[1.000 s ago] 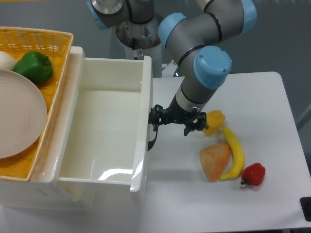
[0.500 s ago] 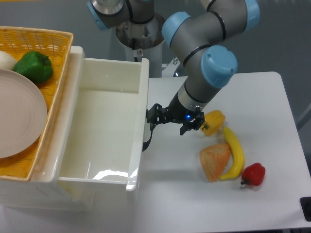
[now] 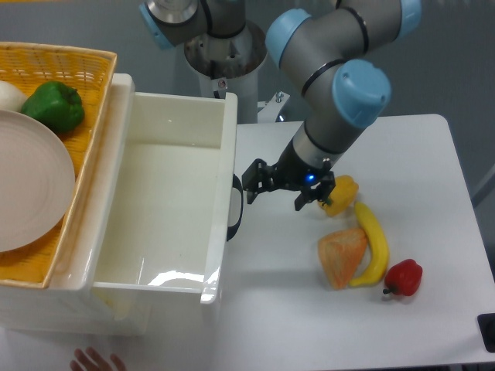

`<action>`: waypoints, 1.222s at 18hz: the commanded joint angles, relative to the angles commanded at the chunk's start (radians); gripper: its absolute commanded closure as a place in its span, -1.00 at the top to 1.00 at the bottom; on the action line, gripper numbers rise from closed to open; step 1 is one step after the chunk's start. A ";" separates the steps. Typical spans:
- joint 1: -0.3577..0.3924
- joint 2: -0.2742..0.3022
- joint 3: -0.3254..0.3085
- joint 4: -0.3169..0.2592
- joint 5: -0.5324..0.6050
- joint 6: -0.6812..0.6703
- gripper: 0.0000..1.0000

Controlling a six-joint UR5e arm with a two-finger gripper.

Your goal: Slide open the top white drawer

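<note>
One top white drawer (image 3: 166,205) slid open; claw (image 3: 249,185) beside black handle (image 3: 234,209)

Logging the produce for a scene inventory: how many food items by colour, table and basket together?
Yellow: 2, yellow pepper, banana
Orange: 1, orange wedge
Red: 1, red pepper
Green: 1, green pepper
White: 1, white item
Total: 6

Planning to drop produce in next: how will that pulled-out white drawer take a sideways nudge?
The top white drawer looks like a rigid, glossy box, so it probably slides as one piece instead of flexing. It is empty inside, so likely light to push. Its curved black handle hangs free of the pincer, so nothing holds it in place.
</note>
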 joint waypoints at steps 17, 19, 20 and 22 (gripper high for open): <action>0.017 -0.043 -0.023 0.108 0.184 0.422 1.00; 0.017 -0.049 -0.023 0.109 0.184 0.434 1.00; 0.018 -0.054 -0.023 0.111 0.189 0.442 1.00; 0.018 -0.061 -0.023 0.111 0.207 0.457 1.00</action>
